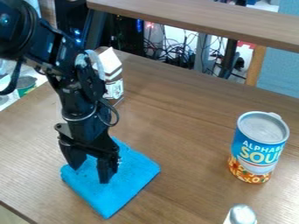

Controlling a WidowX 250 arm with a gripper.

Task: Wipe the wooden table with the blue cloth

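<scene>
The gripper [88, 171] hangs at the left of the table, low over a folded blue cloth [131, 175]. Its two fingers stand apart, and blue cloth shows between them. Whether the fingertips touch the cloth I cannot tell. On the right stands an upright soup can [258, 148] with a blue and orange label. Behind the arm is a white carton [113, 74], partly hidden by it.
A small silver-topped container [241, 215] stands at the bottom edge, right of centre. A wooden shelf [204, 19] crosses above the back of the brown table [181, 131]. Cables and equipment lie beyond the table's far edge.
</scene>
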